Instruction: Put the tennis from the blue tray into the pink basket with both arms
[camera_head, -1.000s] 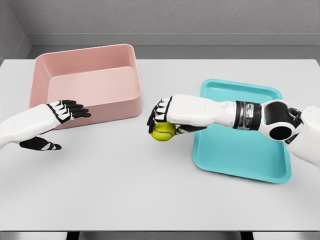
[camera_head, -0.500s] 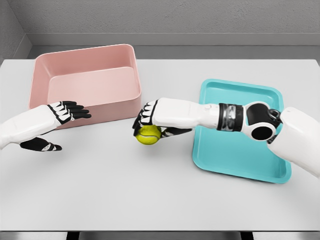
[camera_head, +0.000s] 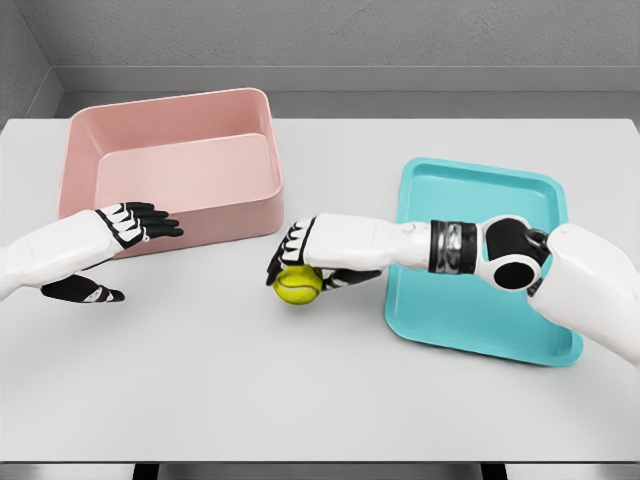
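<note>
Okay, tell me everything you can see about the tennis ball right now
The tennis ball is a small yellow-green sphere that looks fuzzy, with a faint seam. It sits low over the white table, between the pink basket and the blue tray, outside both. The right hand covers its top, fingers curled around it.

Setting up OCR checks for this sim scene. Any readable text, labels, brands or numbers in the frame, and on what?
None: no text can be read anywhere in the head view.
Pink basket: plain walls, no label.
Blue tray: plain, no marking.
Tennis ball: no brand print visible.
Right hand and left hand: only black and white panels, no lettering.
Table: unmarked.
</note>
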